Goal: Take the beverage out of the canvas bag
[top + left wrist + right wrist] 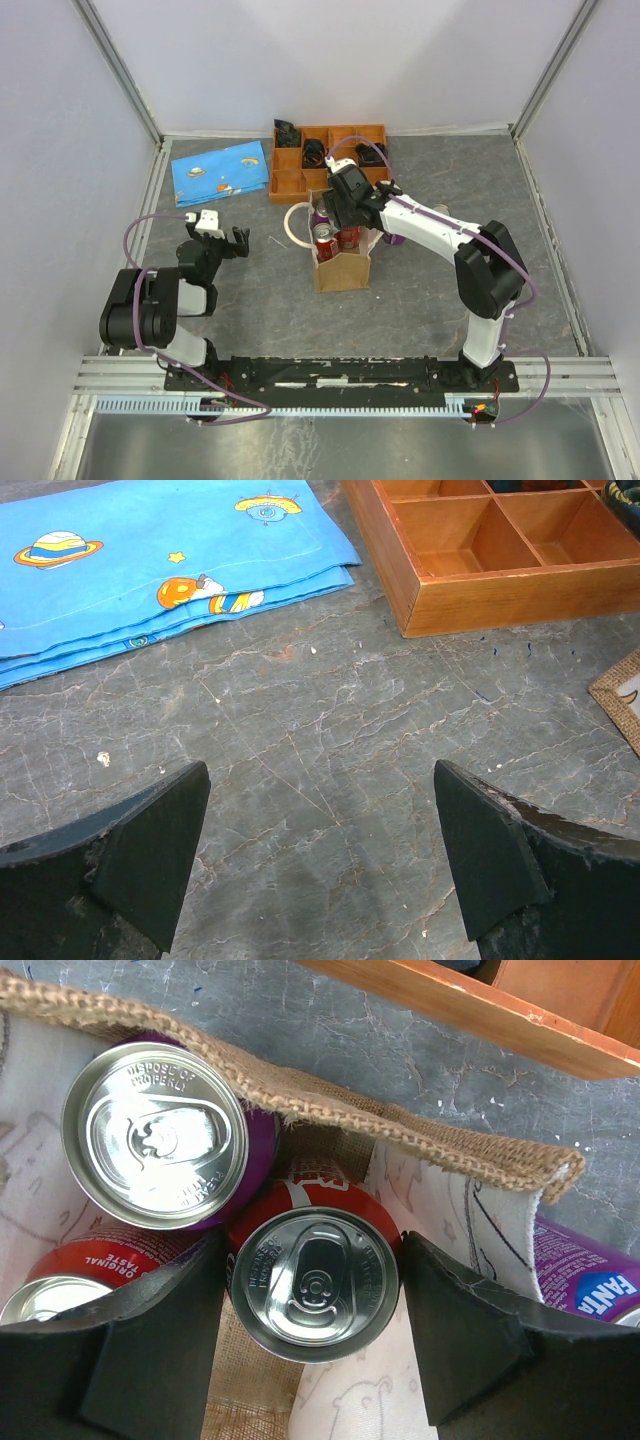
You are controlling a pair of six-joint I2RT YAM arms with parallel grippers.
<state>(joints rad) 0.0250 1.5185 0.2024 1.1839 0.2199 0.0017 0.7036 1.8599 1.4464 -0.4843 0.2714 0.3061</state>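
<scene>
- Barely underway: the right gripper (312,1260) is down inside the canvas bag (400,1130), jaws wide astride a red can (313,1295); clamped or not, I can't tell.
- The can is not yet lifted out.
- The left gripper (320,865) gapes empty over the counter (320,710).

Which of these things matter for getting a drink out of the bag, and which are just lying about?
Part of the job:
bag
red can, straddled by the right gripper
purple can and second red can, also in the bag

Lying about:
blue cloth
tray
Fanta can, outside the bag
left gripper, open and idle
</scene>
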